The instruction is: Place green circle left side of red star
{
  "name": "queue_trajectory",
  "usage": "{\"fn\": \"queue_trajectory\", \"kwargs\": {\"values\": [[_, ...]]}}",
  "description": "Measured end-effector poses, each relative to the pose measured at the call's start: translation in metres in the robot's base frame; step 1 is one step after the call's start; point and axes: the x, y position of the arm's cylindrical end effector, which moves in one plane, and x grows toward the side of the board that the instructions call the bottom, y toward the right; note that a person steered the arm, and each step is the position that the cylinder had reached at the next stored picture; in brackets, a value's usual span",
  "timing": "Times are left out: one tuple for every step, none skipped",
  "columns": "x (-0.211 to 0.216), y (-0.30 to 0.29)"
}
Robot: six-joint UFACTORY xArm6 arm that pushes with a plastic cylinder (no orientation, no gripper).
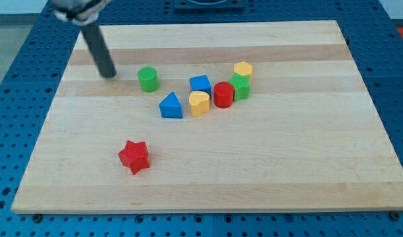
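The green circle [148,79] stands on the wooden board in the upper middle-left. The red star [134,157] lies lower down, toward the view's bottom left, well apart from it. My tip [109,74] rests on the board to the view's left of the green circle, a short gap away and not touching it. The rod slants up to the view's top left.
A cluster sits right of the green circle: a blue triangle [170,106], a yellow heart [199,103], a blue block [200,84], a red cylinder [223,95], a green block [240,87] and a yellow block [243,69]. The wooden board [287,164] lies on a blue perforated table.
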Motion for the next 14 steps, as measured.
{"fn": "queue_trajectory", "kwargs": {"values": [[-0.036,0.061],[0.003,0.093],[0.032,0.085],[0.062,0.075],[0.087,0.059],[0.126,0.051],[0.162,0.04],[0.183,0.03],[0.183,0.028],[0.175,0.024],[0.182,0.011],[0.202,0.004],[0.228,-0.001],[0.227,-0.001]]}}
